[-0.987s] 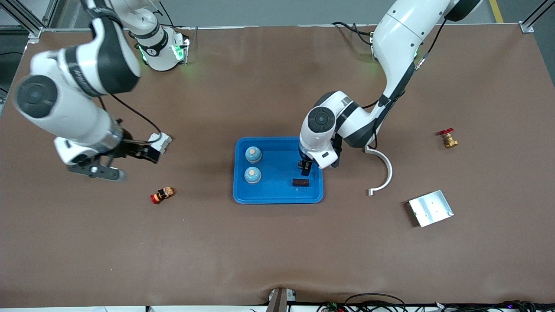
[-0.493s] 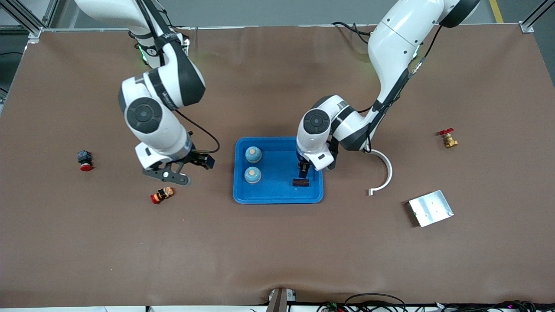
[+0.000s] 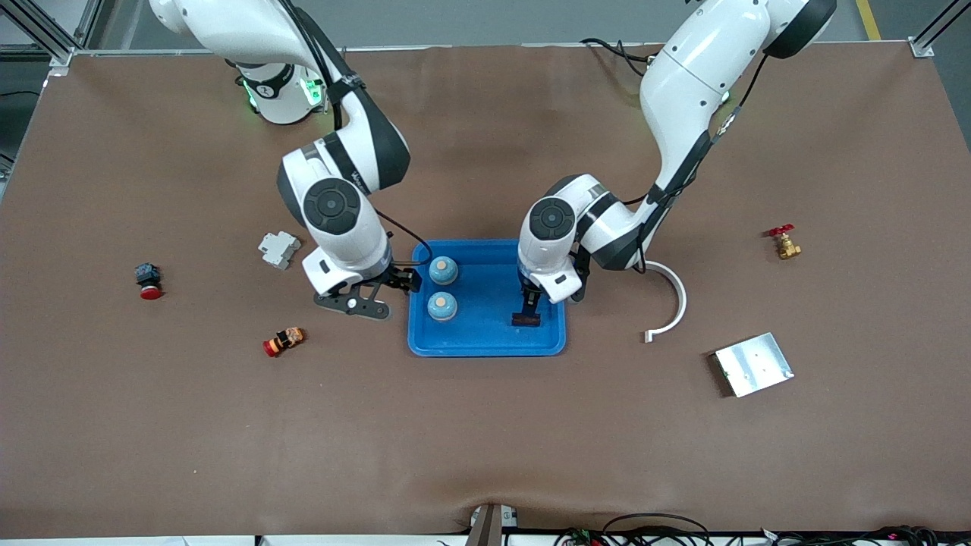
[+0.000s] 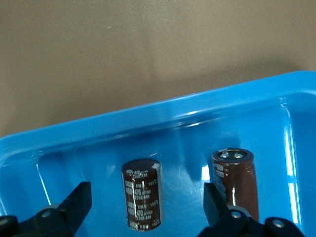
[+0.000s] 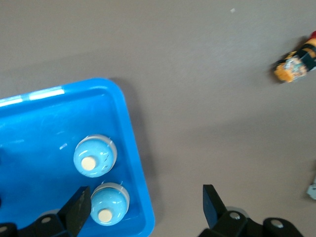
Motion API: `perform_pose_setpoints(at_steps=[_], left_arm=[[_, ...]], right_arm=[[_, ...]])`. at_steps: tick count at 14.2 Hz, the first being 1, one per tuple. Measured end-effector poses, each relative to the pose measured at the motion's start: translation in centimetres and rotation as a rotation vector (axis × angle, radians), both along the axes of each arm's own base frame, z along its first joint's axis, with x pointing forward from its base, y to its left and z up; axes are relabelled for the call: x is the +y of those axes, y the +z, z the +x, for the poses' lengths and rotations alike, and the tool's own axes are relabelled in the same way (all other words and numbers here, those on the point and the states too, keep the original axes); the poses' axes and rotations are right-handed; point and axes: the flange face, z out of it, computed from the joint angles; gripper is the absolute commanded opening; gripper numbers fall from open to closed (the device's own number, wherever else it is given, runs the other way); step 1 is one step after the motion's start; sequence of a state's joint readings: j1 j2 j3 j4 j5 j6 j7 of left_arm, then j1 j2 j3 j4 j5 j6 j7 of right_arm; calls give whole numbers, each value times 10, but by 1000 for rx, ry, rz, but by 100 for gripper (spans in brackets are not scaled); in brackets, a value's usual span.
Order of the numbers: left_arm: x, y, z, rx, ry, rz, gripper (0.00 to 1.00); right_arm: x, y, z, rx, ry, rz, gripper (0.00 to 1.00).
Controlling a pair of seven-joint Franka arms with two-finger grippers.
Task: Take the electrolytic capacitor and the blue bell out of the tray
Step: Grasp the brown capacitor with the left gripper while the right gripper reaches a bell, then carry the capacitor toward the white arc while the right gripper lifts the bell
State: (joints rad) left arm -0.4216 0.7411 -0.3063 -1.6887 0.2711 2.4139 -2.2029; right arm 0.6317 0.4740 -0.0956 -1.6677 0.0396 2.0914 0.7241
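Note:
A blue tray [image 3: 485,343] lies mid-table. Two light blue bells [image 3: 443,270] [image 3: 442,305] stand in it at the right arm's end. A brown capacitor [image 3: 526,321] lies in it at the left arm's end. My left gripper [image 3: 528,309] is low over that capacitor, open. In the left wrist view the capacitor [image 4: 142,193] lies between the fingers without touching them, and a second capacitor [image 4: 235,182] lies beside it. My right gripper [image 3: 404,282] is open and empty over the tray's rim [image 5: 133,163], beside the bells [image 5: 95,156] [image 5: 108,203].
A grey breaker [image 3: 278,249], a red push button [image 3: 149,280] and an orange-and-red part [image 3: 284,341] lie toward the right arm's end. A white curved piece [image 3: 668,273], a metal plate [image 3: 753,364] and a brass valve [image 3: 784,243] lie toward the left arm's end.
My right arm has swung from its end of the table over to the tray's rim beside the bells. My left gripper has come down over the capacitor.

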Motion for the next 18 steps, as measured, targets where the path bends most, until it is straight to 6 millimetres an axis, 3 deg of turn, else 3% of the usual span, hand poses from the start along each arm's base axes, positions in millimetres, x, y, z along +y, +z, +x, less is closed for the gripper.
perform_pose_setpoints(at_steps=[3,6,7,8,9,10,11,18], left_arm=[[0,-1,0,-14,-19,13,100],[0,-4,0,-16,-22,11,100],[0,-5,0,-19,-23,9,86],[-1,-6,0,-22,-25,8,64],[-1,-6,0,-22,-23,7,31],[-1,-6,0,-23,-17,8,4],[-1,-6,0,-28,-17,12,0],[-3,3,6,-63,-51,16,0]], right_arm=[[37,-37,-20,6,59,-9,100],[60,-78,-32,1,97,-8,100],[66,-88,-35,-4,107,0,100],[72,-96,-38,-9,116,9,100],[75,-104,-41,-7,124,11,100],[78,-109,-43,-2,131,11,100],[79,-113,-45,4,138,10,100],[84,-124,-57,30,169,7,100]])
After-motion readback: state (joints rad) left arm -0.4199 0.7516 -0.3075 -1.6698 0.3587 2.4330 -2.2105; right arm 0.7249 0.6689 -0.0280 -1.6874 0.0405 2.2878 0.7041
